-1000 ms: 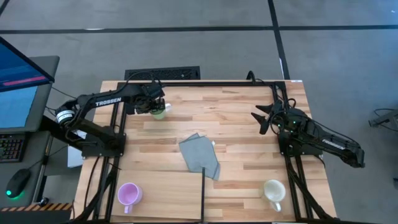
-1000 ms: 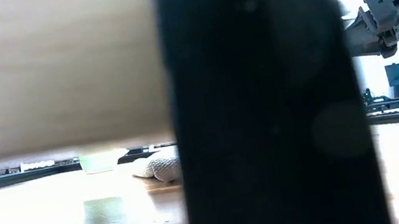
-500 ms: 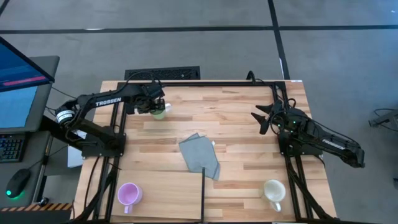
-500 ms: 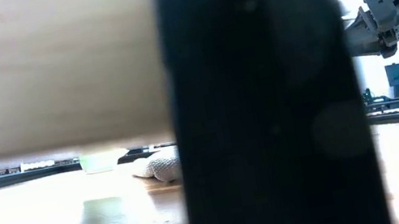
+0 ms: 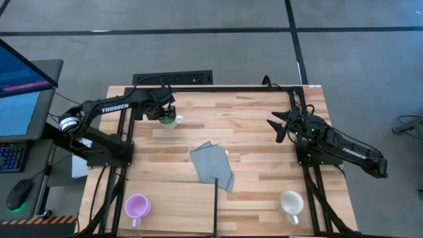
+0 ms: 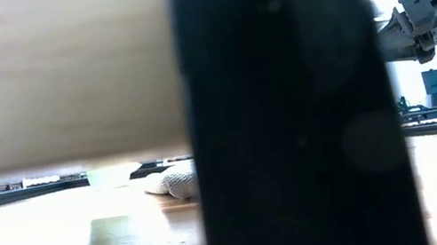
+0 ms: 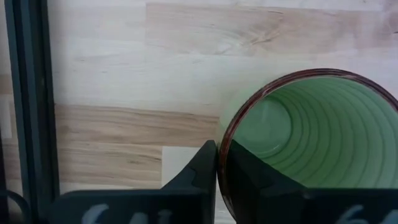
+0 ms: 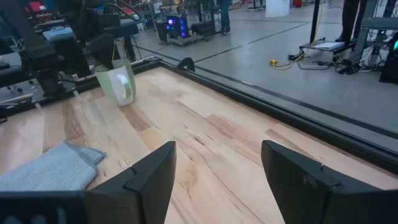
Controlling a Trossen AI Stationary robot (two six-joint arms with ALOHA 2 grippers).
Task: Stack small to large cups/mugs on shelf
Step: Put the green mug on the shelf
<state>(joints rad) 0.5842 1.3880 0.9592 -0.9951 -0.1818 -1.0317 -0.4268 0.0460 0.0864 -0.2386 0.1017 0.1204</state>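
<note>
The green mug (image 5: 169, 121) stands on the striped tabletop at the far left, and my left gripper (image 5: 162, 111) is shut on it from above. In the left wrist view its dark-rimmed green inside (image 7: 311, 137) fills the right part. The right wrist view shows it upright (image 8: 118, 84). The purple mug (image 5: 137, 206) stands at the near left on the pale shelf board (image 5: 175, 208), and the cream mug at the near right on the tabletop. My right gripper (image 5: 280, 125) waits open at the right, above the table. My left gripper pinches the green mug's rim (image 7: 219, 155) between its two fingers, one finger (image 7: 198, 171) outside the wall and the other (image 7: 249, 171) inside the cup. The fingers come from above, pointing down. The mug's base (image 6: 112, 174) rests on the table, upright.
A grey folded cloth (image 5: 213, 166) lies mid-table. Black frame rails (image 5: 218, 88) edge the table, and a black post (image 6: 288, 110) blocks the middle of the low view, with the shelf board (image 6: 49, 80) above. Bare wood lies between the green mug and the cloth.
My left gripper's fingers have drawn together on the green mug's rim, and the arm has stayed where it was. The mug remains on the table.
</note>
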